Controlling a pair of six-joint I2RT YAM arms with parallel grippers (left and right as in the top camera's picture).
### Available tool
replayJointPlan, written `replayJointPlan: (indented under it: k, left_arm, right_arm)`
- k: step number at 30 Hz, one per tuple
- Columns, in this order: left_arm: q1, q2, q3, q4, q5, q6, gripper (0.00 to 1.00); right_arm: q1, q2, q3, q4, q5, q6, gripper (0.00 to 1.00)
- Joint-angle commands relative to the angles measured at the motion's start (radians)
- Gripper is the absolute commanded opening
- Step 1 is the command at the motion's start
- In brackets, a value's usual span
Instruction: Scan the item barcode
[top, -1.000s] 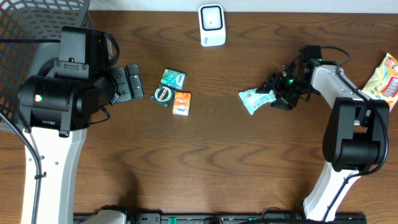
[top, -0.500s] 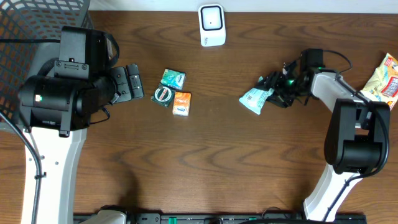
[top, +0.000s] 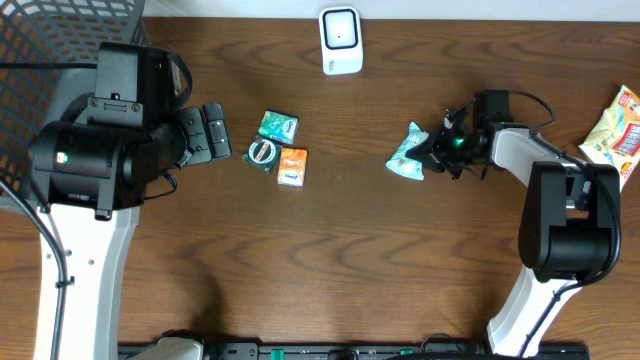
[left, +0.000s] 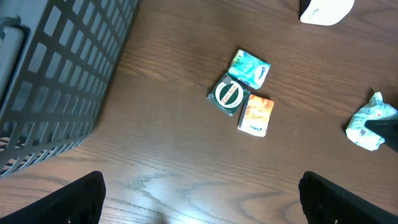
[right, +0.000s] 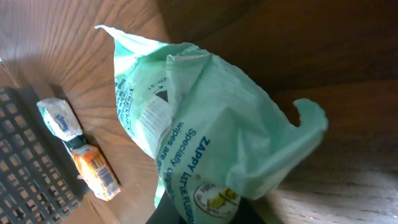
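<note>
White barcode scanner (top: 340, 40) at eleven o'clock, three small packets (top: 277, 148) at nine; crumpled pale-green plastic wipes pack (top: 406, 158), centre-right on the table (top: 400, 270), runs twelve-to-six, pinched in right gripper (top: 434, 152); left gripper (top: 212, 133) spread wide

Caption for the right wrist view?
Right gripper pinching a pale green wipes packet, wooden table behind.

Lit evenly and brightly from above in the overhead view, sharp all around the green wipes packet (top: 408, 157). Close up from the right wrist, washed with pale glare left of the packet, sunk in deep shadow above and right of it, blurred dark just below it.
</note>
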Motion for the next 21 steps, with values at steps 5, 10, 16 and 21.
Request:
replayJointPlan:
  k: [5,10,16,21]
  left_arm:
    - [0.003,-0.002,-0.006,-0.003,0.006,-0.005,0.98]
    - [0.003,-0.002,-0.006,-0.003,0.006,-0.005,0.98]
    - [0.003,-0.002,-0.006,-0.003,0.006,-0.005,0.98]
    - [0.003,-0.002,-0.006,-0.003,0.006,-0.005,0.98]
  right_arm:
    - [0.007,-0.013,0.109,-0.147,-0.059,-0.152,0.01]
    - [0.019,-0.112,0.148,-0.185,-0.226,-0.296,0.01]
    - [0.066,-0.287,0.149,-0.175,-0.282,-0.416,0.01]
    - [0.132,-0.451,0.149,-0.088,-0.270,-0.412,0.01]
